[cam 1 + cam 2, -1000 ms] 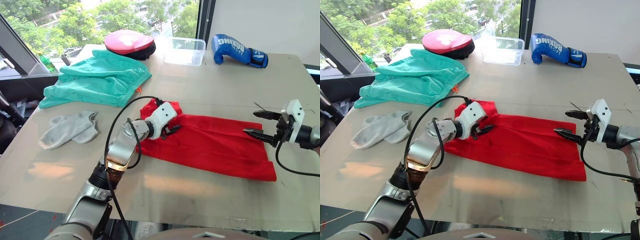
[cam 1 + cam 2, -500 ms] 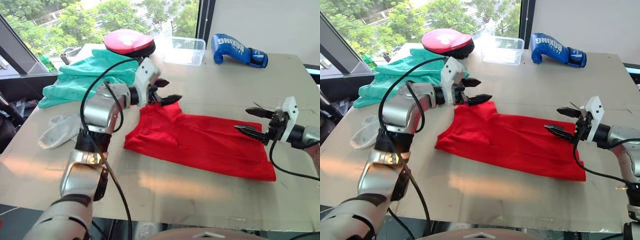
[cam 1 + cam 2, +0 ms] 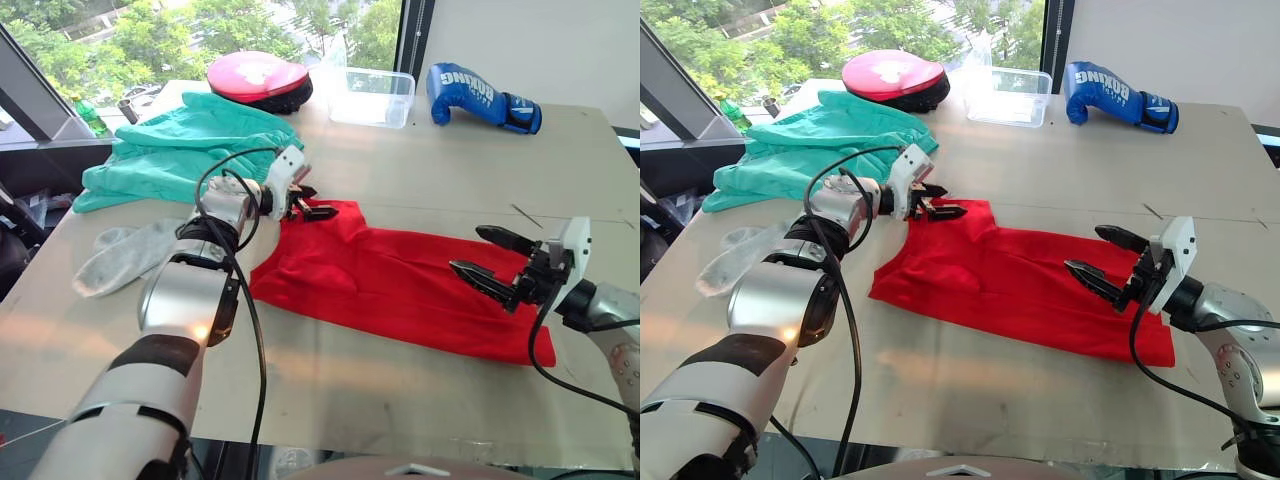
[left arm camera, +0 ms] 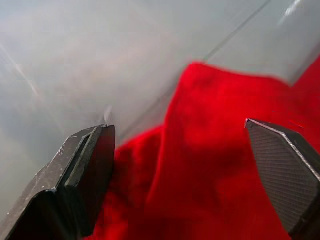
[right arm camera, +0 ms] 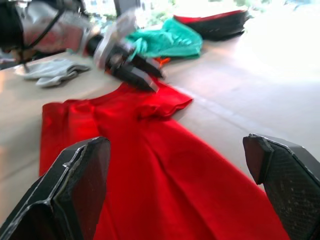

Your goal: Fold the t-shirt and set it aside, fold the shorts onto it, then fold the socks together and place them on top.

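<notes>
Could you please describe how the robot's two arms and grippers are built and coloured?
Both arms are silver-grey metal with black joints and loose black cables. The left gripper and right gripper each have a white wrist housing and two black pointed fingers whose inner pads are finely textured.

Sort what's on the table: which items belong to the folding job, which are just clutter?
Job items: t-shirt, shorts, socks.

Clutter: blue boxing glove, clear plastic tub, red-pink round pad.
</notes>
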`<state>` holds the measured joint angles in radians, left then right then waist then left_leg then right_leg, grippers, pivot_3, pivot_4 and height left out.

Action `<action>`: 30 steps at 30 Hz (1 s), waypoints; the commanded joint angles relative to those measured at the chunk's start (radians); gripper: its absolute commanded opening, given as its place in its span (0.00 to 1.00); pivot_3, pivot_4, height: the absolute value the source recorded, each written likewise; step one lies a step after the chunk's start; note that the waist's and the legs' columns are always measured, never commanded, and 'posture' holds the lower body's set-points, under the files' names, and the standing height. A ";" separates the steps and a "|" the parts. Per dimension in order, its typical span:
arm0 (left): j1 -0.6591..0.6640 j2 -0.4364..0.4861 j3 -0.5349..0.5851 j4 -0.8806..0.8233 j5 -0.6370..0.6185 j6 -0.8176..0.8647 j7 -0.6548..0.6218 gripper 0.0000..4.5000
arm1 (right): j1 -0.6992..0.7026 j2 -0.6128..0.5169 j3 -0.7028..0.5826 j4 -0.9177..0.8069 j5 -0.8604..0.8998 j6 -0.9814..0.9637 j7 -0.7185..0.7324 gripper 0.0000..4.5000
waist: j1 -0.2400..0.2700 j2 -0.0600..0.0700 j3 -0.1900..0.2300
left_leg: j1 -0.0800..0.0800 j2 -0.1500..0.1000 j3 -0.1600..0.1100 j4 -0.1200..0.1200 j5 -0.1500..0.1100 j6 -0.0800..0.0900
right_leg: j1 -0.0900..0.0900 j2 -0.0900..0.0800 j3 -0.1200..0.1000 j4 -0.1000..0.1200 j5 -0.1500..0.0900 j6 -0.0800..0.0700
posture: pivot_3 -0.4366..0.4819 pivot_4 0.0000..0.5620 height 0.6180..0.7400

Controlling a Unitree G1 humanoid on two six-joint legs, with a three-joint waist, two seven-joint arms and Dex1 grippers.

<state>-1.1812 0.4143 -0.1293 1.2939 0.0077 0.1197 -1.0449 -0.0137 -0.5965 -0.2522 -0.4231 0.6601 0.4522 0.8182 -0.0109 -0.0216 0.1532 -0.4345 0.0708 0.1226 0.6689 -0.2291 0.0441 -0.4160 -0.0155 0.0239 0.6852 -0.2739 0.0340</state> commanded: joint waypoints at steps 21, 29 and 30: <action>-0.007 0.029 0.185 -0.008 -0.025 -0.290 -0.143 0.00 | 0.027 0.015 -0.004 -0.055 0.010 -0.042 -0.058 1.00 | -0.001 0.000 0.000 | 0.001 0.000 -0.002 0.001 0.000 0.000 | 0.001 0.000 -0.002 0.002 0.000 0.000 | 0.48 0.27 0.96; 0.115 0.067 0.133 -0.058 0.038 -0.678 -0.200 0.00 | 0.019 0.019 0.020 -0.040 -0.004 -0.045 -0.058 1.00 | 0.000 0.000 0.000 | 0.002 0.001 -0.001 0.001 0.001 -0.001 | 0.001 0.000 -0.001 0.003 0.000 0.000 | 0.48 0.27 0.96; 0.130 0.071 0.119 -0.056 0.059 -0.719 -0.179 0.00 | 0.017 0.020 0.025 -0.037 -0.007 -0.047 -0.059 1.00 | 0.000 0.000 0.000 | 0.001 0.001 -0.001 0.001 0.000 0.000 | 0.001 0.000 -0.001 0.003 0.000 0.000 | 0.48 0.27 0.96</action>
<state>-1.0505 0.4702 0.0032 1.2667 0.0432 -0.5089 -1.2443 0.0142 -0.5794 -0.2251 -0.4368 0.6538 0.4281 0.7577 -0.0109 -0.0216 0.1531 -0.4331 0.0716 0.1213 0.6702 -0.2292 0.0444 -0.4146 -0.0157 0.0224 0.6883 -0.2738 0.0338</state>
